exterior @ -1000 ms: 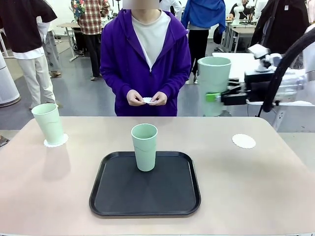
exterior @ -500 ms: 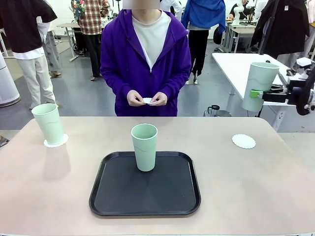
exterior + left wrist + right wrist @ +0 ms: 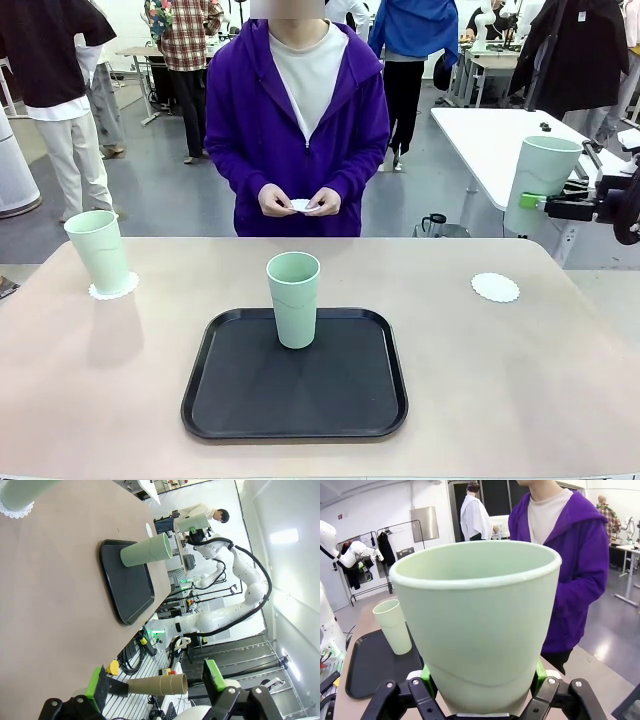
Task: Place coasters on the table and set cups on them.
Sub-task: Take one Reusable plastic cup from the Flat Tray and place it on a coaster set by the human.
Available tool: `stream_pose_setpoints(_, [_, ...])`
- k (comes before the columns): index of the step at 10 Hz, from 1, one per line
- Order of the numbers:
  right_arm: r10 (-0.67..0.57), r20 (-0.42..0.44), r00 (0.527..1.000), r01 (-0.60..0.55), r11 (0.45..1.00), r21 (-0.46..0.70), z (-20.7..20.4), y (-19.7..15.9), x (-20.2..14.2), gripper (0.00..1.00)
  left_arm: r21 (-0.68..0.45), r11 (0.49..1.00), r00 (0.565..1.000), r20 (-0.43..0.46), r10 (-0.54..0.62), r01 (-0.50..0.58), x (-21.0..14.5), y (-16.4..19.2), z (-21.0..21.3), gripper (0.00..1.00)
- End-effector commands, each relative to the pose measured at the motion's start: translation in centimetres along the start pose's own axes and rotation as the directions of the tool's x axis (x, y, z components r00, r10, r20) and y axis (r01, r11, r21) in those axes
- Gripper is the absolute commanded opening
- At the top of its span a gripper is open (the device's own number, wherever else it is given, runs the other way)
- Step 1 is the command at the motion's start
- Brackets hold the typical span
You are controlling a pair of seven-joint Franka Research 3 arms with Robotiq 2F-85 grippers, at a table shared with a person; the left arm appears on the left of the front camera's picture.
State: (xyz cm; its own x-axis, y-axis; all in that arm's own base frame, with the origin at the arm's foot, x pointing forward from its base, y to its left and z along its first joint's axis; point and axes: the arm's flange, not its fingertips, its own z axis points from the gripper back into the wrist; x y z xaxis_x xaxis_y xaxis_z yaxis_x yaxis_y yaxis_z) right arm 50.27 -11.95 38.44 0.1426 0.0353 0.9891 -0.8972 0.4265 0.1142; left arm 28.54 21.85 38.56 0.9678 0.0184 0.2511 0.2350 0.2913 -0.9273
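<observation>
Holding a cup (image 3: 543, 165) aloft near the bench's (image 3: 560, 400) far right corner, the right pincer (image 3: 538, 202) clamps its lower wall, while the left pincer (image 3: 154, 680) gapes wide and empty. The likely next move is to lower the cup upright, centred on the bare coaster (image 3: 495, 288).

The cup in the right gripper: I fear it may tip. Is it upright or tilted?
Upright: the cup stands rim-up with near-vertical sides, gripped on its lower half by the right gripper.
</observation>
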Motion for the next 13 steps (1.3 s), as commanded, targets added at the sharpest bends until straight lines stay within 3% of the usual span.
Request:
stream_pose_setpoints(1, [-0.007,0.001,1.0,0.007,1.0,-0.002,0.1,0.0,0.1,0.83,-0.01,1.0,1.0,0.011,-0.014,0.014,0.0,-0.1,0.2,1.0])
stream_pose_setpoints(6, [0.0,0.0,1.0,0.0,1.0,-0.001,0.0,0.0,0.0,0.83,-0.01,1.0,1.0,0.011,-0.014,0.014,0.0,-0.1,0.2,1.0])
stream_pose_setpoints(8, [0.048,-0.039,0.998,-0.047,0.999,0.017,-1.4,-2.5,-3.5,0.83,-0.01,1.0,1.0,0.011,-0.014,0.014,0.0,-0.1,0.2,1.0])
stream_pose_setpoints(13, [0.075,-0.104,0.992,-0.073,0.997,0.028,-2.4,-3.6,-9.8,0.83,-0.01,1.0,1.0,0.011,-0.014,0.014,0.0,-0.1,0.2,1.0])
